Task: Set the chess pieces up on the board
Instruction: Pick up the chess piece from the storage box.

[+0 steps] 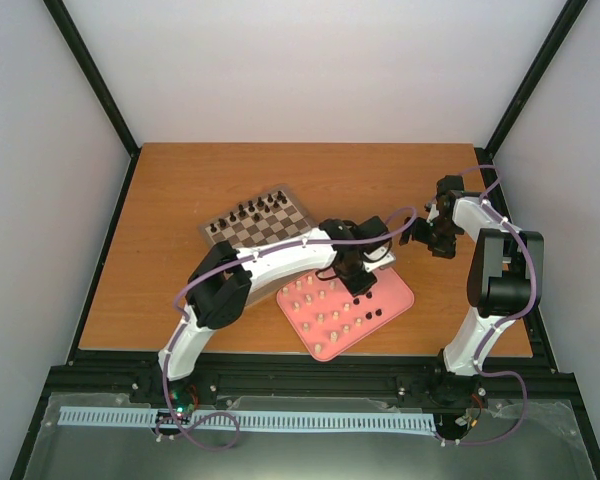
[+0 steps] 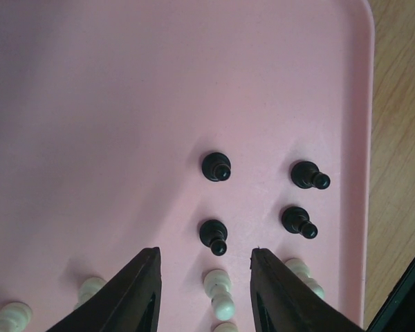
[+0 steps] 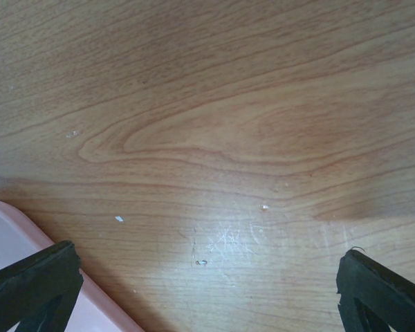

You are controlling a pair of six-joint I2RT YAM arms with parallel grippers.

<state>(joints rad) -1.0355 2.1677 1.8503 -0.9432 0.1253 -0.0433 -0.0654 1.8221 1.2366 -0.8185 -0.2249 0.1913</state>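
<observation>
Seen from above, a wooden table holds two things near its middle. The board, checked in dark brown and cream, lies tilted toward the far left. A pink tray with rounded corners sits just to its right and nearer to you.

A row of dark chessmen stands along the board's far edge, with a few more in a partial row in front. Cream chessmen stand in loose rows across the tray.

Your left arm reaches across from the lower left, and the left gripper hangs over the far part of the tray. In the left wrist view, its jaws are partly open and hold nothing. Four dark chessmen stand in a small square on the pink tray, close to its right rim. The nearest of them is just ahead of the gap in the left gripper. A cream chessman stands in the gap itself, and other cream ones lie partly hidden behind each finger.

Your right arm bends up the right side, and the right gripper hovers beyond the tray's far right corner. In the right wrist view, the right gripper is spread wide and empty above bare table. Only a corner of the tray shows, beside its left finger.
</observation>
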